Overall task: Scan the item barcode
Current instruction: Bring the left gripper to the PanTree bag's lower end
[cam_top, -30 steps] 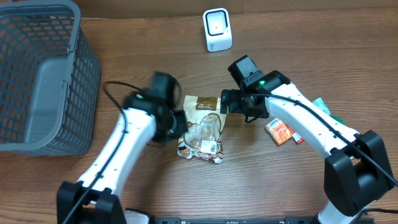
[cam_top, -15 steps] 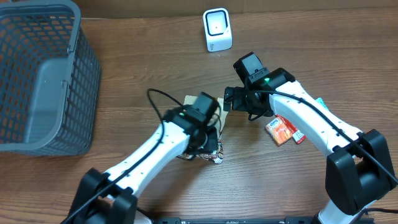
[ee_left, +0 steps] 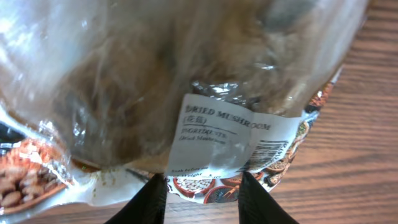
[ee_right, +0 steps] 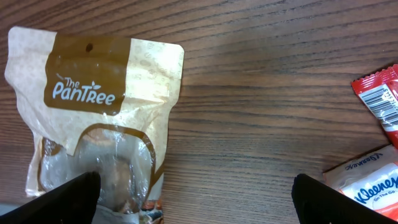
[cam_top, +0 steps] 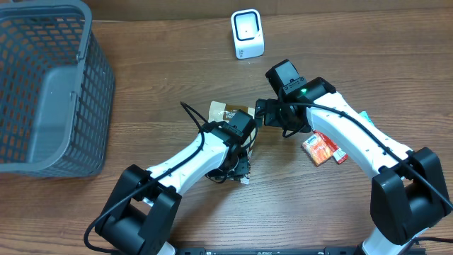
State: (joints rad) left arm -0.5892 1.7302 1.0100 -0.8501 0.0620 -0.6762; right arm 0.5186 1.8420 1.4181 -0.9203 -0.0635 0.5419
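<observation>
From above: white scanner [cam_top: 248,33] upright near the far edge of the desk [cam_top: 141,42], grey mesh basket [cam_top: 99,78] far left, well apart from everything else. Left arm bent across the middle, covering most of the single pouch beneath it. Right arm reaching in from the right, its head just beside that pouch.

Seen by the left wrist alone: pressed close to a clear bag of dried mushrooms [ee_left: 186,81] in the middle of the desk. White label [ee_left: 230,140] reading "DRIED MUSHROOM" turned toward the camera, barcode [ee_left: 268,152] at its right end. The bag's own lower part patterned, printed with nuts. Left tool [ee_left: 202,200] with fingers a little apart at the bag's lower edge, not visibly pinching it.

Seen by the right wrist alone: right tool [ee_right: 196,196] spread wide above bare wood. The Pantree pouch [ee_right: 93,118] flat on the desk at one side. Red packet [ee_right: 379,99] and Kleenex pack [ee_right: 367,177] at the other, touching or overlapping.

Surface: brown wood grain, matt, filling each view to its borders
</observation>
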